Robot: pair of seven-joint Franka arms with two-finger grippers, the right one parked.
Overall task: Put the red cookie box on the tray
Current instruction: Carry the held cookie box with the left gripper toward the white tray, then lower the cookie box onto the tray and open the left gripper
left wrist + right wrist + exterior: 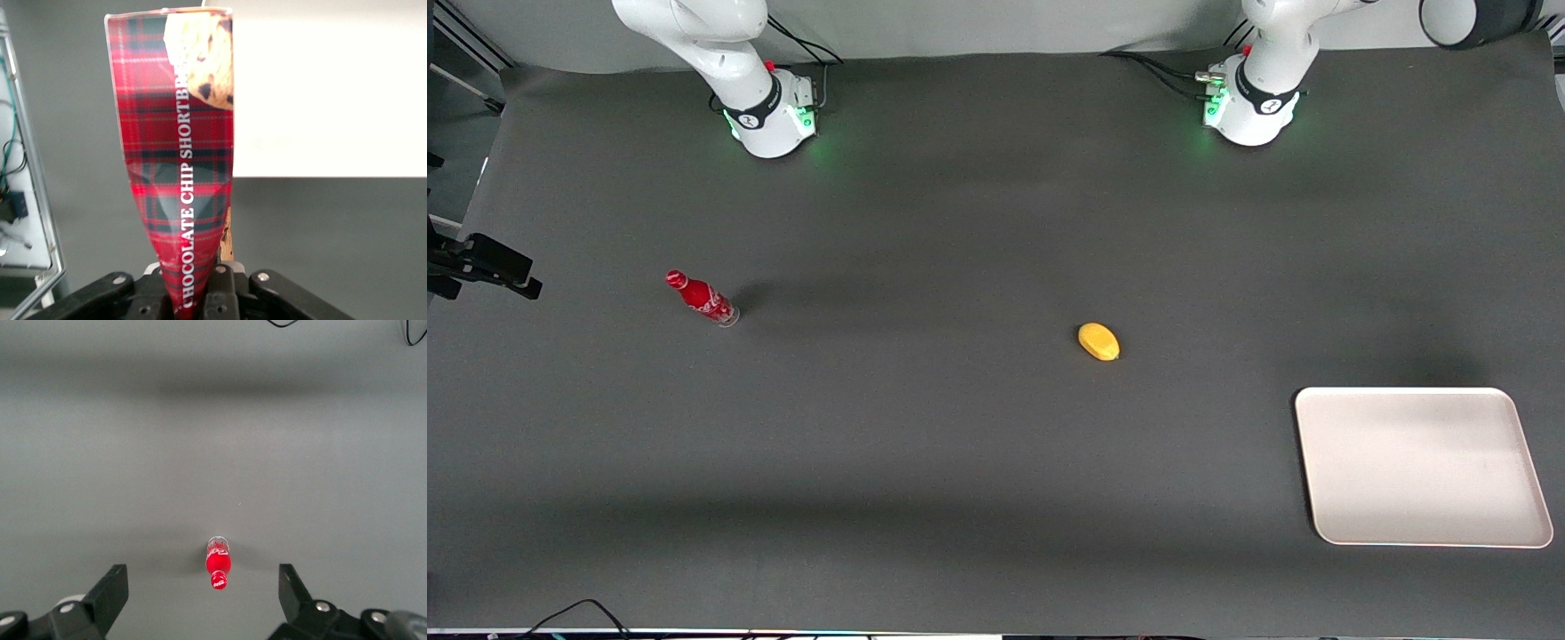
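Note:
In the left wrist view my gripper [199, 288] is shut on one end of the red cookie box [175, 153]. The box is a slim red tartan pack printed "Chocolate Chip Shortbread", and it sticks straight out from the jaws. It hangs in the air, with the off-white tray [327, 87] under and beside its free end. The front view shows the tray [1423, 467] lying bare at the working arm's end of the table, near the front camera. Neither the gripper nor the box shows in that front view.
A small red bottle [703, 299] stands toward the parked arm's end of the table. A yellow oval fruit [1098, 341] lies near the middle, farther from the front camera than the tray. A metal frame [33, 200] marks the table's edge beside the box.

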